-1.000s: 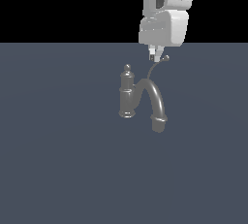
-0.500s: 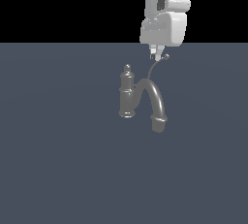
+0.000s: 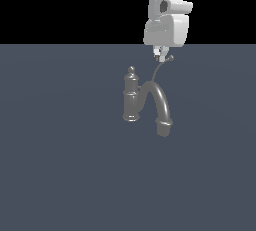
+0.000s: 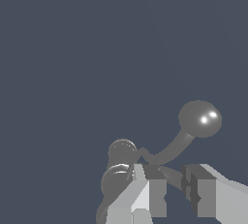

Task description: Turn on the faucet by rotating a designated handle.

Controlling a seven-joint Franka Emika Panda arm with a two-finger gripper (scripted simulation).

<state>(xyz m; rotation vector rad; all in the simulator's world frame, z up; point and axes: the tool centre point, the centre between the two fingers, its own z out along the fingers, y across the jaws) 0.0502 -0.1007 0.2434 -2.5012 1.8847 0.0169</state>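
One small grey metal faucet (image 3: 134,97) on dark floor, white gripper (image 4: 173,189) parted, beside thin S-curved handle (image 3: 161,67) below ball tip (image 4: 200,118).

handle (image 3: 159,71) crowds fingers (image 4: 145,194), floor (image 3: 60,165) open

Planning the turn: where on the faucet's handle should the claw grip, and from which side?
Likely the thin stem of the handle just below its ball tip, approached from above, fingers on either side. The ball would keep the claw from slipping off, and the stem stands clear of the spout.

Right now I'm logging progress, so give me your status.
Gripper open, beside the handle stem below its ball tip. Faucet upright. Nothing in the way.
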